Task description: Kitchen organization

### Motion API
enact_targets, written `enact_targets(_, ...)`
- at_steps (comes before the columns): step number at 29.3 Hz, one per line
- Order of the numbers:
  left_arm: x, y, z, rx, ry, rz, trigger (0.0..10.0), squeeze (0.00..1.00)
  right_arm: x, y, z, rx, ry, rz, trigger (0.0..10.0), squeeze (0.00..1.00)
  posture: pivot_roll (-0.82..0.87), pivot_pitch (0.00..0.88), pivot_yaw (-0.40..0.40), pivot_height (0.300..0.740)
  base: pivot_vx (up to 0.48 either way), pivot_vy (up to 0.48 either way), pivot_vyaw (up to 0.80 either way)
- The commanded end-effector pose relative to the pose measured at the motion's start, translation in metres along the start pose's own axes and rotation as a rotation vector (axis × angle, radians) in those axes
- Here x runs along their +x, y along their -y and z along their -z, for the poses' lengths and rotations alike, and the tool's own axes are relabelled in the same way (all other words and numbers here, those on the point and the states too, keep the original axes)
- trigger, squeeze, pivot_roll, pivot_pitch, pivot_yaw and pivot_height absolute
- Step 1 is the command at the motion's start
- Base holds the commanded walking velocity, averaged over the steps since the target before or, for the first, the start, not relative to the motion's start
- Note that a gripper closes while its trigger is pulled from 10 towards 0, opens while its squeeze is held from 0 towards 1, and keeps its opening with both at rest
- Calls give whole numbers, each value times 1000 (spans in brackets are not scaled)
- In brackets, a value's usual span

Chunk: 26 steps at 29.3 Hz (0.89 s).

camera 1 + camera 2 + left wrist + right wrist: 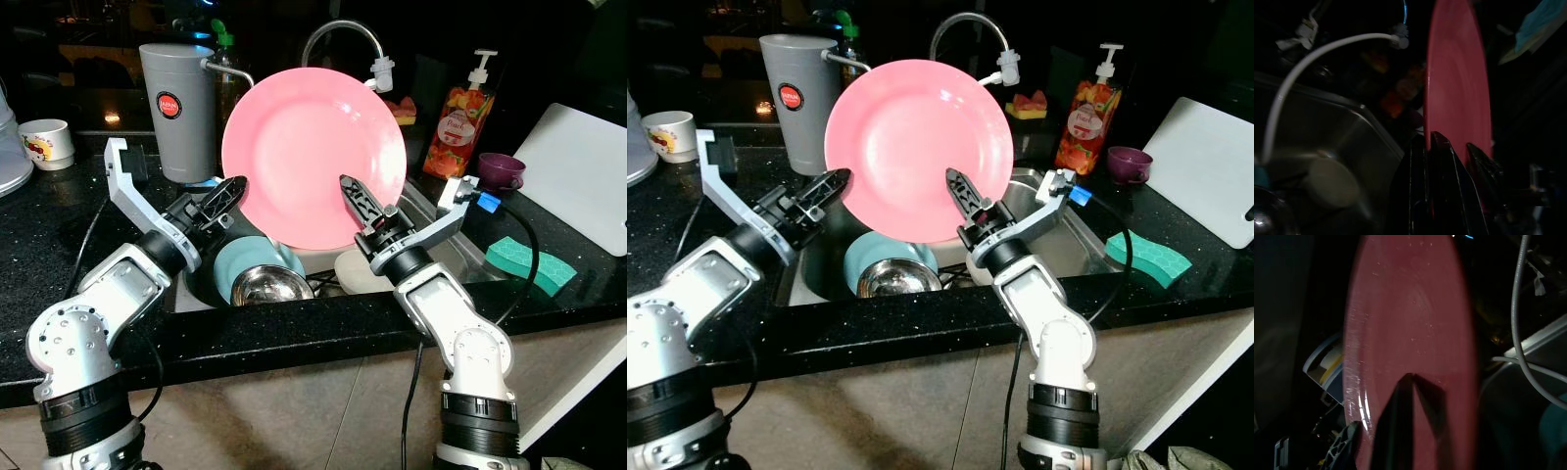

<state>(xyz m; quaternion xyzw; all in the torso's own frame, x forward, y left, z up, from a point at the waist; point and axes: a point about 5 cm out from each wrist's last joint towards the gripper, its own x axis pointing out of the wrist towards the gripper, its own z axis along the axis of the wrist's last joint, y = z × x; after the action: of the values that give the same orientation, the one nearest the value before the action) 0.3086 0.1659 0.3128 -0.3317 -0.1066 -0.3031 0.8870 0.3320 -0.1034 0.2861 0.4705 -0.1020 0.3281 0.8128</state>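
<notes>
Two silver arms reach from the near edge over the black counter (294,338) toward the sink (441,250). Both meet on a pink plate (313,157), which stands upright on edge above the basin with its face toward the robot. The left gripper (227,193) is clamped on the plate's left rim; the left wrist view shows the rim wedged between its black fingers (1442,161). The right gripper (361,201) grips the plate's lower right part, with one finger lying flat across the pink face in the right wrist view (1400,401); its other finger is behind the plate, so the grip is judged from how the rim sits in it.

Below the plate, in the sink, lie a steel bowl (266,286) and a pale teal bowl (235,264) just beside it, with a whitish dish (358,271) to their right. On the counter to the right rests a green sponge (530,262), and farther right a white cutting board (583,171) leans at the edge.

Farther back, a purple cup (502,170) stands near an orange soap bottle (458,122) with a pump. The curved faucet (338,34) arches behind the plate. To the far left stand a grey tumbler (177,108) and a white mug (45,143).
</notes>
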Motion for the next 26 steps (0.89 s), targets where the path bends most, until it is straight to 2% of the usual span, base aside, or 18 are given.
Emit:
enact_targets(1,2,3,6,46,-33,0,10000,0,0,-4,0,-14,6,-19,0,0,147,93,-77,740,0,0,0)
enact_targets(5,3,5,7,112,-29,-10,10000,0,0,-4,0,-17,8,-20,0,0,147,93,-77,740,0,0,0)
enact_targets(11,3,5,7,109,-25,-12,10000,0,0,-3,0,-17,9,-19,0,0,147,93,-77,740,0,0,0)
enact_targets(12,3,3,7,104,-24,-21,10000,1000,0,0,1,-22,-1,4,0,0,147,93,-77,740,0,0,0)
enact_targets(13,3,3,7,104,-24,-21,10000,1000,0,0,1,-22,-1,4,0,0,147,93,-77,740,0,0,0)
enact_targets(14,4,3,8,105,-23,-24,10000,1000,0,1,2,-24,-5,17,4078,0,149,93,-77,740,0,0,0)
enact_targets(15,4,2,8,112,-23,-36,10000,1000,0,3,2,-25,-6,28,10000,0,149,93,-77,740,0,0,0)
enact_targets(16,4,2,8,112,-23,-36,10000,1000,0,3,2,-25,-6,28,10000,0,149,93,-77,740,0,0,0)
enact_targets(17,2,-3,6,113,-7,-72,10000,0,1,10,0,-42,11,83,10000,0,149,93,-77,740,0,0,0)
enact_targets(19,2,-5,5,112,1,-88,10000,0,0,13,-1,-54,22,114,10000,0,149,93,-77,740,0,0,0)
enact_targets(21,-1,-8,4,103,8,-99,10000,0,0,24,-3,-71,43,178,10000,0,149,93,-77,740,0,0,0)
enact_targets(24,-6,-10,4,98,12,-103,10000,0,-1,40,-3,-179,25,307,10000,0,149,93,-77,740,0,0,0)
enact_targets(26,-10,-11,6,97,1,-106,10000,0,-3,54,-2,-179,23,383,10000,0,153,97,-76,740,0,0,0)
